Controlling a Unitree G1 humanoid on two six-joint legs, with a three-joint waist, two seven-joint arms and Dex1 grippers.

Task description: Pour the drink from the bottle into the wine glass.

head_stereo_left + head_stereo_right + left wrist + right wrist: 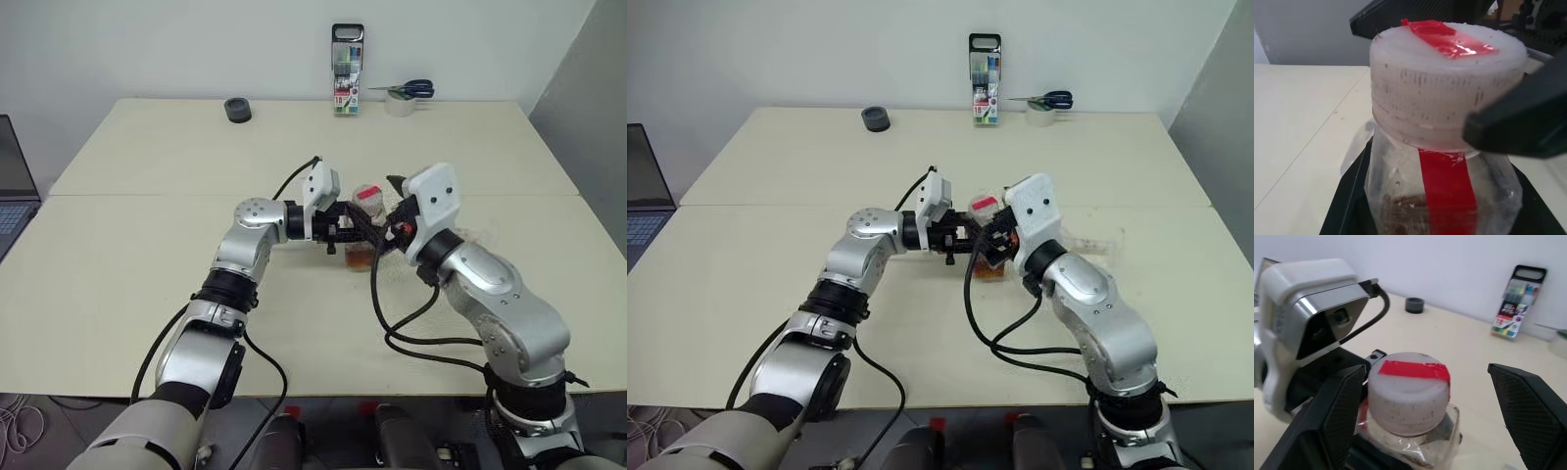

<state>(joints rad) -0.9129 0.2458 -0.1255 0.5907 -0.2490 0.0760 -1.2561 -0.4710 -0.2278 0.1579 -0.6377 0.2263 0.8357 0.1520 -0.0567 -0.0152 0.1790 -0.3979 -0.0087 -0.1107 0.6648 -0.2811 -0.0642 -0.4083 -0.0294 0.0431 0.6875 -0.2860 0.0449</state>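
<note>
The bottle [361, 245] stands upright at the middle of the table [137, 255], with a whitish cap [1408, 391] crossed by a red strip. The reddish-brown drink [360, 258] fills its lower part. My left gripper [351, 235] reaches in level from the left and is shut on the bottle's body below the cap. My right gripper [1425, 372] is open, one finger [1337, 416] close beside the cap and the other finger [1528, 406] well apart from it. The wine glass is mostly hidden behind my right forearm; a faint clear shape [1099, 243] shows there.
A pack of markers [347, 69] stands at the table's far edge, with scissors on a roll of tape [402, 96] to its right. A black roll [237, 110] lies at the far left. A laptop [10, 196] sits off the table's left side.
</note>
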